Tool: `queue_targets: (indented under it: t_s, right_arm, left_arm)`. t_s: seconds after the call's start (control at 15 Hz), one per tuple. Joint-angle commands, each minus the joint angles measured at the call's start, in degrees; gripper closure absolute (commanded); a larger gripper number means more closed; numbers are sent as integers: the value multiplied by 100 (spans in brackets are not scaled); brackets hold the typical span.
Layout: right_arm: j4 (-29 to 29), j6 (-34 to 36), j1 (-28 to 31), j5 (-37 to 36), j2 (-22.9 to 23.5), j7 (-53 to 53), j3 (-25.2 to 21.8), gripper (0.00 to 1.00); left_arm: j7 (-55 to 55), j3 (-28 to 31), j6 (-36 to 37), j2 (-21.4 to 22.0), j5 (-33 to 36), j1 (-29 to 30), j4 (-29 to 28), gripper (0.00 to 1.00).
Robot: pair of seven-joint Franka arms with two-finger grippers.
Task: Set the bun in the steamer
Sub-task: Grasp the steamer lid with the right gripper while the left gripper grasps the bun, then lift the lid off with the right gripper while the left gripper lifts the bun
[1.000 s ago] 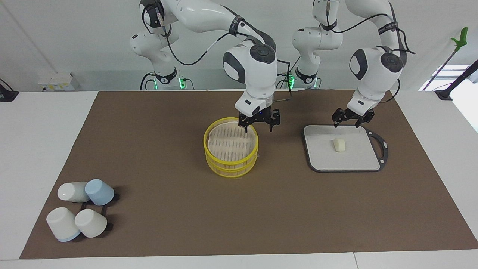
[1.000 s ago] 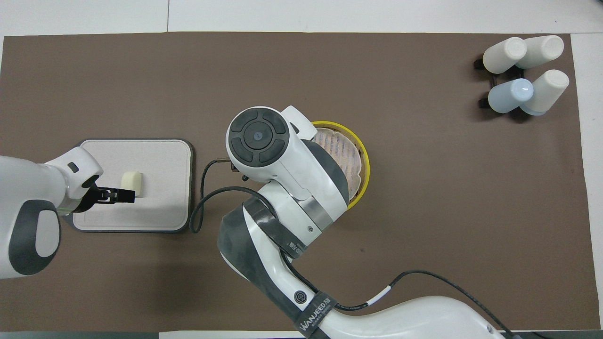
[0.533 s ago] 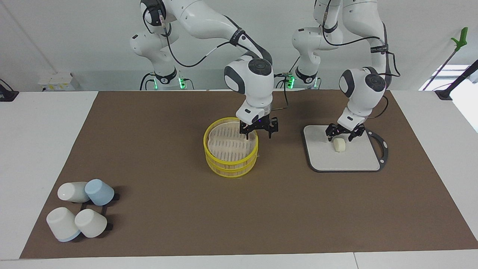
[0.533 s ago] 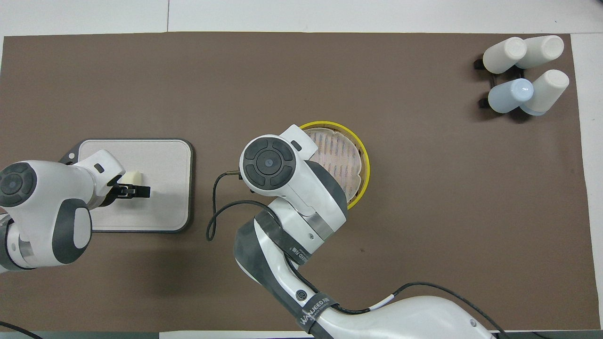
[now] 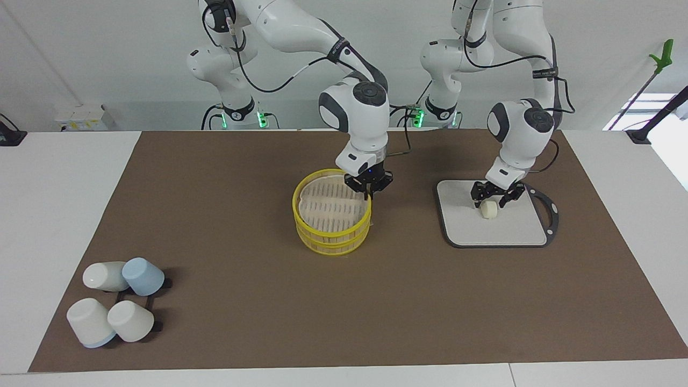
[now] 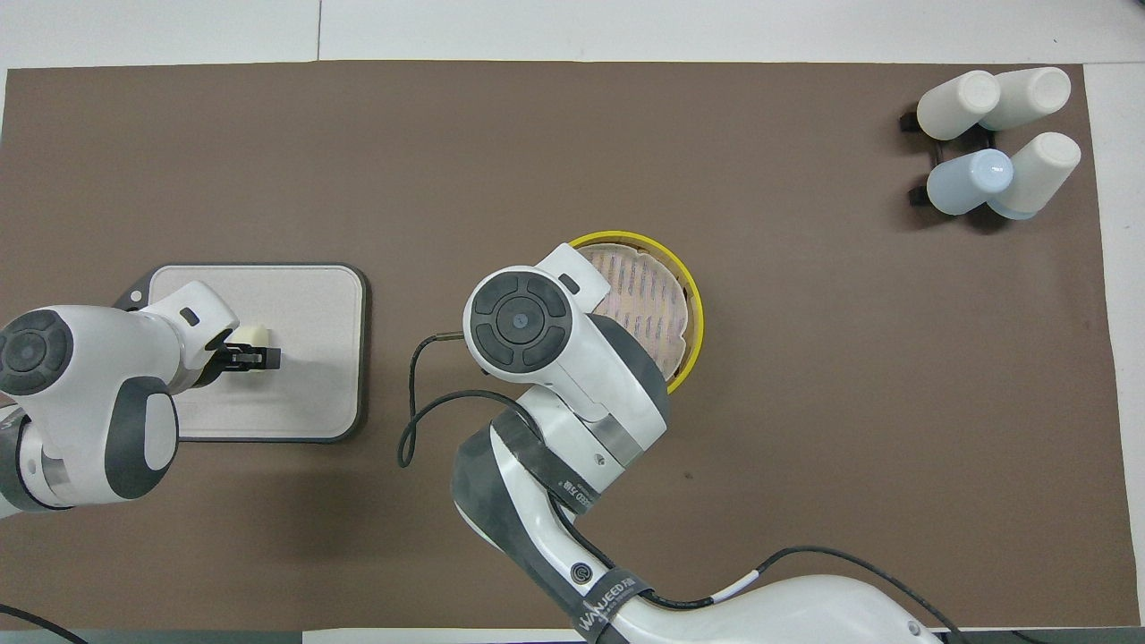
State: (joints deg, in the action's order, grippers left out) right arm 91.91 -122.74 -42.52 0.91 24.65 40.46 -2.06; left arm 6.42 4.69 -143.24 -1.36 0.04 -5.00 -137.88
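On my worktop point(image 5: 32, 226) a brown mat point(image 5: 242, 301) is spread. A grey cutting board point(image 5: 516, 231) lies toward my left arm's end. Four tipped cups point(image 5: 115, 301), three white and one blue, lie on a black rack toward my right arm's end.

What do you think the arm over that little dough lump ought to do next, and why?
Probably finish closing, then lift. The left gripper sits down around the bun, which lies on the tray, not in the steamer. The right gripper is shut on the steamer's rim.
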Motion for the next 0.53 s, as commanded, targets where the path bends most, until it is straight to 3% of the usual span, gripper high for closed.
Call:
queue_targets:
  t_s: [0.0,0.13,0.33,0.47]
  right_arm:
    - [240,-22,-11,-12,-162,15,4,100]
    - [179,56,6,-12,-153,-20,-5,100]
    - [-731,1020,225,75,-5,-292,-49,100]
    - [-1156,1593,603,76,-4,-503,-31,100]
  left_arm:
    - [-9,32,-108,-66,58,-45,42,74]
    - [-9,23,-99,-66,40,-45,50,87]
    - [-18,6,136,-84,-13,-45,234,87]
    - [-27,-12,924,-84,-170,-53,742,87]
